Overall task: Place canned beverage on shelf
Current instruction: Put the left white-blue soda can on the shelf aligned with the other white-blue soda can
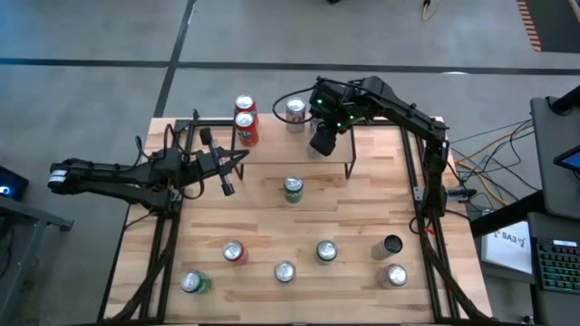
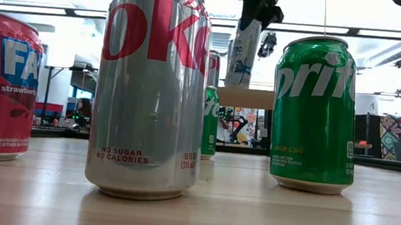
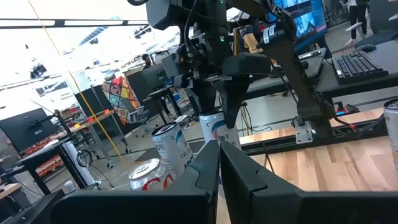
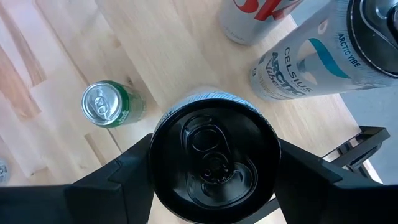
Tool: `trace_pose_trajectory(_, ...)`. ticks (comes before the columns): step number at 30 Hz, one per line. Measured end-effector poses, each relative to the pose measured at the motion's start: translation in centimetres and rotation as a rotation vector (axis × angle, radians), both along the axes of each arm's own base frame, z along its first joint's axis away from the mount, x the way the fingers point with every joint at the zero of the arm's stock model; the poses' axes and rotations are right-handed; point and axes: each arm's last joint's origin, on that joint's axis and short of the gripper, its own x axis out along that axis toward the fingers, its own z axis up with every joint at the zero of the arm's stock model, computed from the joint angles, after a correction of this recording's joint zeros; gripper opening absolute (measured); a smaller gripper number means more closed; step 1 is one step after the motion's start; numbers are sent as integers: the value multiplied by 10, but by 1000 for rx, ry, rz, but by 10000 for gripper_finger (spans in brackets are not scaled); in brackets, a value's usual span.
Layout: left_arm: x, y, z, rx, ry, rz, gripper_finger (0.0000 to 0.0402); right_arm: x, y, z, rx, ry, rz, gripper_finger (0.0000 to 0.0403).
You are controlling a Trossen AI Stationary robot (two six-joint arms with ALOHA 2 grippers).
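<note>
Grey concrete floor [image 1: 272, 36] stretches toward twelve o'clock; a keyboard [image 1: 555, 263] sits on a desk at four o'clock, and ceiling strip lights [image 2: 396, 35] glow overhead.

Bright ceiling strip lights [image 2: 382, 34] glare at twelve o'clock in the low view, washing the background pale. The nearest silver can [image 2: 150, 86] looks perhaps slightly soft.

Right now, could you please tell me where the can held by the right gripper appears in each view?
High: top centre, mostly hidden under the right gripper.
Low: held can, upper centre, tilted.
Left wrist: centre, under the gripper.
Right wrist: bottom centre, black lid.
Shared landmark: the right gripper clamping it.
</note>
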Motion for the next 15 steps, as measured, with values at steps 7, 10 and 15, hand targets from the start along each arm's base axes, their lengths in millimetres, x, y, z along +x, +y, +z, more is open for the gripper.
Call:
trace_pose_trajectory(7, 0, 0, 1, 0, -12, 0, 0, 0, -1, 0, -3, 2, 5, 247)
trace_pose_trajectory(10, 0, 0, 1, 0, -12, 0, 0, 0, -1, 0, -5, 3, 9, 250)
trace_pose_trajectory(15, 0, 0, 1, 0, -13, 0, 0, 0, -1, 0, -2, 2, 2, 274)
